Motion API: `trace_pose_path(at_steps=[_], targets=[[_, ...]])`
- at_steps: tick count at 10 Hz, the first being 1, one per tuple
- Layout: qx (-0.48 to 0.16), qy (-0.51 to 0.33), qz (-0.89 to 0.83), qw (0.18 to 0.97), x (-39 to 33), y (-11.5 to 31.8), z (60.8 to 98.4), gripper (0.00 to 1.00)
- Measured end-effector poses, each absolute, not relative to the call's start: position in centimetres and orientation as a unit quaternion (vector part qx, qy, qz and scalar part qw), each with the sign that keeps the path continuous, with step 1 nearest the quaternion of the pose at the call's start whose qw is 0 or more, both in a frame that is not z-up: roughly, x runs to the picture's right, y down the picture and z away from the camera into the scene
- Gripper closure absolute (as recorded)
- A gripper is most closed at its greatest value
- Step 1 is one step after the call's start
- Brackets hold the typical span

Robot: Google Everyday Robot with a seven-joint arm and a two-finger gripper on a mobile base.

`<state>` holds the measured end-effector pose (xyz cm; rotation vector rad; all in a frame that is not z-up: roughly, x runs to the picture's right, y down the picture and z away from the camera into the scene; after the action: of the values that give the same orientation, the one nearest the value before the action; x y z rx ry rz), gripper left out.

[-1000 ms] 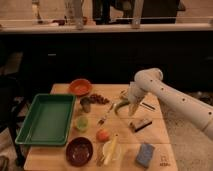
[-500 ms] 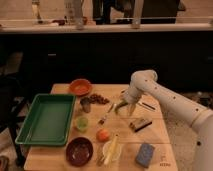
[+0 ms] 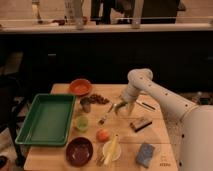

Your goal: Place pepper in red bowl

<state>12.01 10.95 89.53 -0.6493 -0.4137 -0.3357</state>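
The red bowl [image 3: 80, 86] stands at the back left of the wooden table, a round orange-red dish. My gripper [image 3: 120, 107] hangs low over the table's middle at the end of the white arm, pointing down and left, fingers apart. A small pale green shape right at the fingertips looks like the pepper [image 3: 117, 106]; the gripper hides most of it, and I cannot tell whether they touch. The bowl lies a few hands' widths to the left of and behind the gripper.
A green tray [image 3: 47, 120] fills the left side. Near the gripper lie a fork [image 3: 106, 115], a metal cup [image 3: 86, 105], a green cup [image 3: 82, 122] and an orange fruit [image 3: 103, 134]. In front are a maroon bowl [image 3: 79, 150], a white bowl [image 3: 111, 150], a blue sponge [image 3: 145, 154] and a brown bar [image 3: 140, 124].
The arm's elbow has swung a little to the left and the gripper has sunk slightly toward the table. Nothing on the table has moved.
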Motion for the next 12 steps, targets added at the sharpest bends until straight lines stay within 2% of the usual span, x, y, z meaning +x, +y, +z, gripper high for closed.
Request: trace_pose_path(at_steps=[12], targets=[[-0.345, -0.156, -0.188, 0.906, 13.9, 11.5, 94.3, 0.20]])
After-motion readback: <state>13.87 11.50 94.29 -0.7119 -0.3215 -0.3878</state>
